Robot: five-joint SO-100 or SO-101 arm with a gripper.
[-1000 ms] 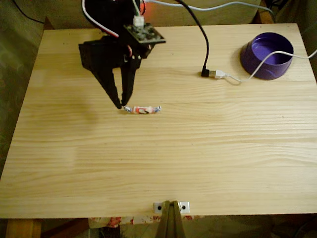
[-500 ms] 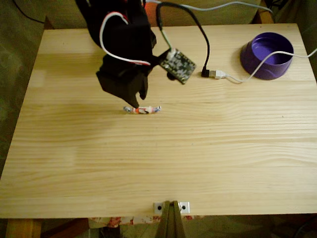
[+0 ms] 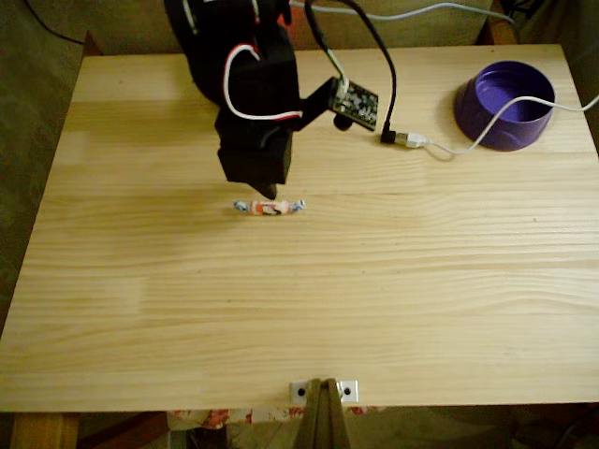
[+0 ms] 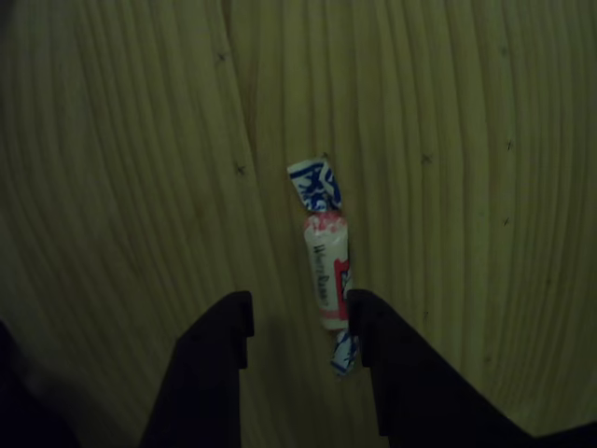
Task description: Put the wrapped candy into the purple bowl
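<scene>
While the gripper reaches in from the bottom edge of the other view, its two dark fingers stand apart with bare wood between them, so the jaws are open and grip nothing. The wrapped candy lies flat on the wooden table, lengthwise away from the camera; its lower twisted end sits just beside the inner edge of the right-hand finger, whether touching it cannot be told, and its upper blue-and-white twisted end points away from the fingers. In the fixed view, the candy lies left of the table's middle, directly below the black arm, whose tip hovers just over the candy. Farther back and to the right of the candy, a white USB plug with its cable rests on the table. Beyond that, the purple bowl stands upright near the table's far right corner, well apart from the candy.
</scene>
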